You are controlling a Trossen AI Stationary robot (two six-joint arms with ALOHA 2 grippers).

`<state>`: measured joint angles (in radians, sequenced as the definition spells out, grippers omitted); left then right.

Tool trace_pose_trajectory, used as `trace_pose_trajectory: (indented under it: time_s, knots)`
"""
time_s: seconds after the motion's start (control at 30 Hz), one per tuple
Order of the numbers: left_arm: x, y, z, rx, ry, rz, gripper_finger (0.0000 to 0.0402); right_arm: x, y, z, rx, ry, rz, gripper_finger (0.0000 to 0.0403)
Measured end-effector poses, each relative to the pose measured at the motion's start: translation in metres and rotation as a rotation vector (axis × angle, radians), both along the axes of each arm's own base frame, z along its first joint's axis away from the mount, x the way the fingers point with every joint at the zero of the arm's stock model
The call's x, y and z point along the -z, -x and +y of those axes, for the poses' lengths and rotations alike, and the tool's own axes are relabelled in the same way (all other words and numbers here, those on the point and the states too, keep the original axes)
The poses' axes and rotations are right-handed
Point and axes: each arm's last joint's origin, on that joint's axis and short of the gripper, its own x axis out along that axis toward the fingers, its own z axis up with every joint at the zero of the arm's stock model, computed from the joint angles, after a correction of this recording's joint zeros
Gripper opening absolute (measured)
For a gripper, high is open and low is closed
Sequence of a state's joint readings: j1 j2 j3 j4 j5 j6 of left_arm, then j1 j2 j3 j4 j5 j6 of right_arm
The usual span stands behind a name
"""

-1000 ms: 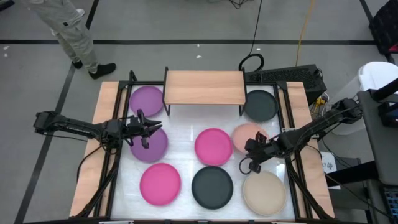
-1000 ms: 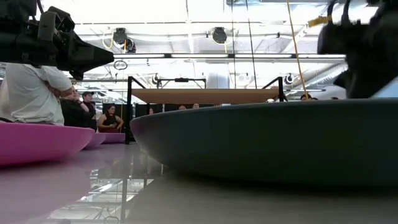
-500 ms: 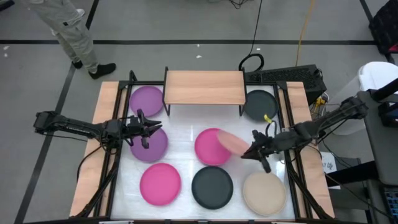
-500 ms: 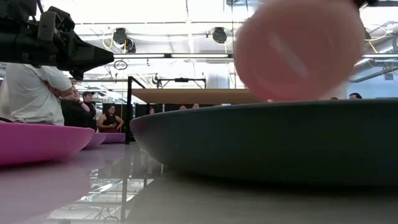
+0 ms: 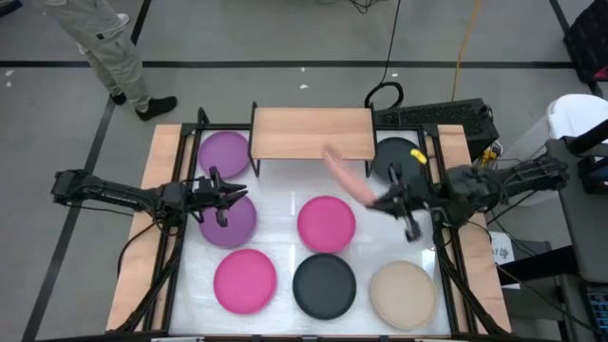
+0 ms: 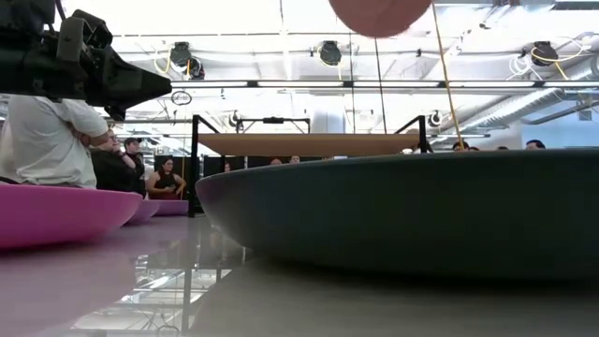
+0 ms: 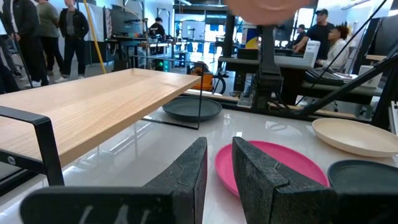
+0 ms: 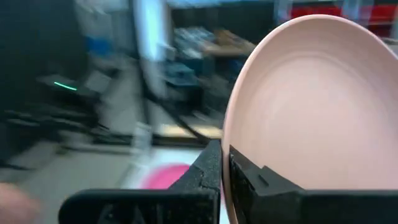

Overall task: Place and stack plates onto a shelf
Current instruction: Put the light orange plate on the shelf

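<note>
The salmon plate (image 5: 347, 176) hangs tipped on edge in the air by the light-wood shelf's (image 5: 312, 133) right end, held by my right gripper (image 5: 375, 202). It also shows at the top of the low view as the salmon plate (image 6: 379, 14). My left gripper (image 5: 237, 196) hovers over a purple plate (image 5: 236, 226), its fingers a narrow gap apart (image 7: 219, 158) and touching nothing. Flat on the table lie another purple plate (image 5: 224, 152), two hot pink plates (image 5: 326, 223) (image 5: 244, 280), two black plates (image 5: 324, 285) (image 5: 394, 161) and a beige plate (image 5: 404, 294). My right gripper pinches the salmon plate's rim (image 8: 227, 155) between its two fingers, one on each face. It comes roughly level from the table's right side. The plate is lifted clear and stands steeply tilted, reaching from the fingers toward the shelf.
The shelf stands on thin black legs at the far middle, with bare white table in front of it. Long wooden strips (image 5: 157, 218) and black rails line both sides. A person (image 5: 109, 47) stands beyond the far left corner, and people sit in the room behind.
My right gripper has taken the salmon plate off the table's right side and carried it up and toward the far edge, near the shelf's right end. The plate, which lay flat, is now lifted clear and tipped on edge. My left arm has kept still.
</note>
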<state>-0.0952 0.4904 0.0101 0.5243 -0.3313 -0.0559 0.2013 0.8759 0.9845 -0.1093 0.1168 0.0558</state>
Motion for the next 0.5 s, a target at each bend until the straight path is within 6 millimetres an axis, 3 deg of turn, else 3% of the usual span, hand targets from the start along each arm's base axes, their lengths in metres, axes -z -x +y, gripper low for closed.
trace_pose_trajectory:
  time_s: [0.13,0.5]
  knots:
    - [0.0,0.0,0.0,0.0,0.0,0.0,0.0079,-0.001,-0.025,-0.027,0.152,0.1,0.204,0.0]
    - [0.0,0.0,0.0,-0.001,0.0,0.0,0.0079,0.066,-0.079,-0.1,0.326,0.264,0.593,0.0]
